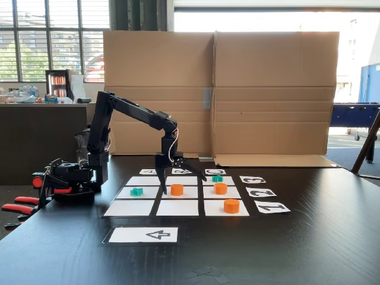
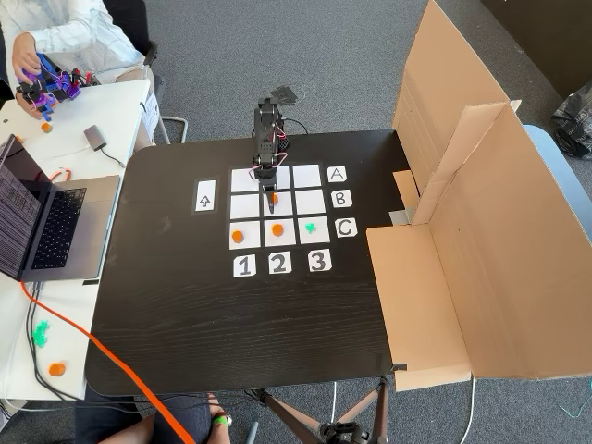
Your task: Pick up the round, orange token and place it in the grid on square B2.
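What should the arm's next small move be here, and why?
Probably raise the gripper and draw it back. The round, orange token already sits on square B2, and the gripper looks open just behind it, so what seems left is withdrawing without nudging it.

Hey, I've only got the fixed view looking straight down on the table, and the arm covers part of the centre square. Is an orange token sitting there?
Observer: Yes. In a fixed view from table level, a round orange token sits on square B2, inside its edges.
Operator: Is the end effector touching it?
Observer: It looks apart. The end effector hangs above the token with paper showing between them, jaws spread open.
Operator: Anything else hidden under the arm?
Observer: A teal token sits on the square next to B2, on the arm's side.
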You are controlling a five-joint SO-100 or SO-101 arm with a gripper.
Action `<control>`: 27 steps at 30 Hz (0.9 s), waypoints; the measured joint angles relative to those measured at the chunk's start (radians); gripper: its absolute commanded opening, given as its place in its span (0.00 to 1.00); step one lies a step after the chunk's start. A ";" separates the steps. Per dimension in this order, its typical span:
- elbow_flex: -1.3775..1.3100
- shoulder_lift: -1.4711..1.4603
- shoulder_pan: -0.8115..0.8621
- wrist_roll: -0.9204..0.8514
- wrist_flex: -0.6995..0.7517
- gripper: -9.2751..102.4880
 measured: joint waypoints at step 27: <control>0.871 1.540 1.420 -0.017 -0.480 0.08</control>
